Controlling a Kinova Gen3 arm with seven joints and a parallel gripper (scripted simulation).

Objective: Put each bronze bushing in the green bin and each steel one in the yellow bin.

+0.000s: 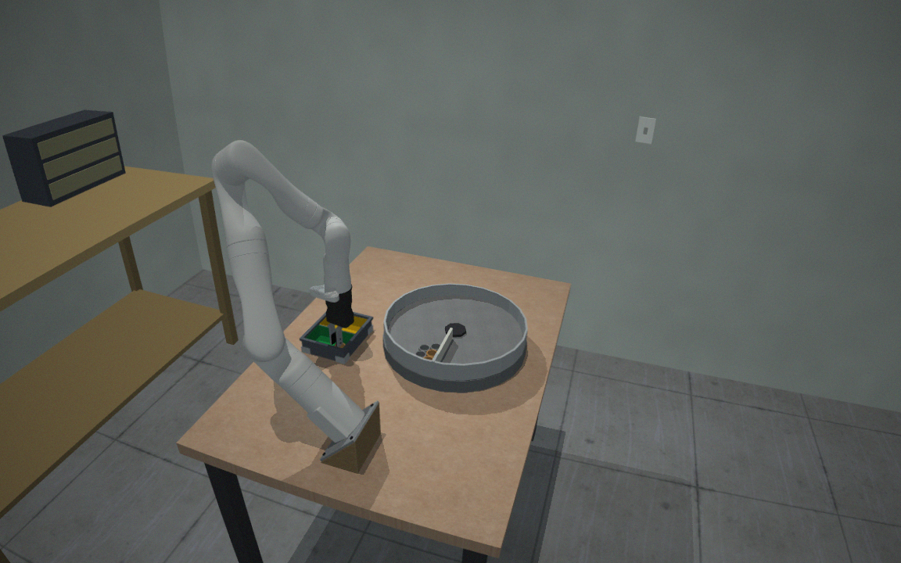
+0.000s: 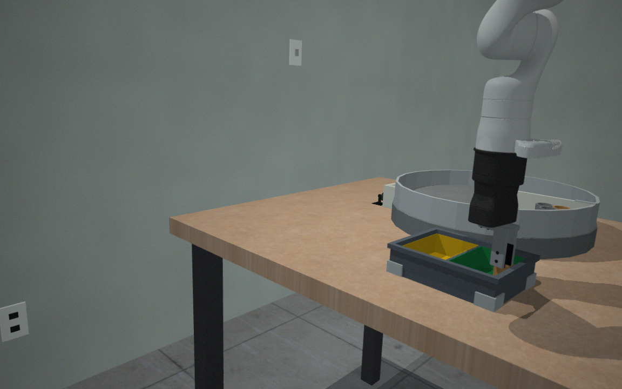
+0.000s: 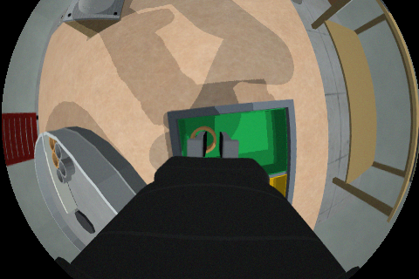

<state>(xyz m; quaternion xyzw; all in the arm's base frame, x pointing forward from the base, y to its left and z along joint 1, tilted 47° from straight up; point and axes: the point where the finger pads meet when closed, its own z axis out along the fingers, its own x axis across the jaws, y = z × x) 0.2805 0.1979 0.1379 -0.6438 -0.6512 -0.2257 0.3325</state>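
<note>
My gripper [image 1: 336,342] [image 2: 505,262] [image 3: 213,140] is partly open and empty, its fingertips low over the green bin [image 1: 317,336] [image 2: 470,259] [image 3: 257,131]. A bronze bushing [image 3: 203,128] lies in that bin below the left finger in the wrist view, not between the fingers. The yellow bin [image 1: 356,324] [image 2: 436,244] [image 3: 279,183] adjoins it; the arm hides most of it in the wrist view. On the turntable [image 1: 455,373] [image 2: 431,207] [image 3: 102,157], several steel bushings [image 2: 543,206] [image 3: 65,166] and two bronze ones [image 1: 430,354] [image 3: 55,159] sit clustered against the pale bar.
The pale bar [image 1: 443,342] [image 3: 65,196] runs from the black hub [image 1: 455,329] [image 3: 85,221] toward the turntable's high wall. The turntable stands close beside the dark double-bin tray [image 1: 325,355] [image 2: 441,277]. The arm's base block [image 1: 363,448] is at the table's near end in the top view.
</note>
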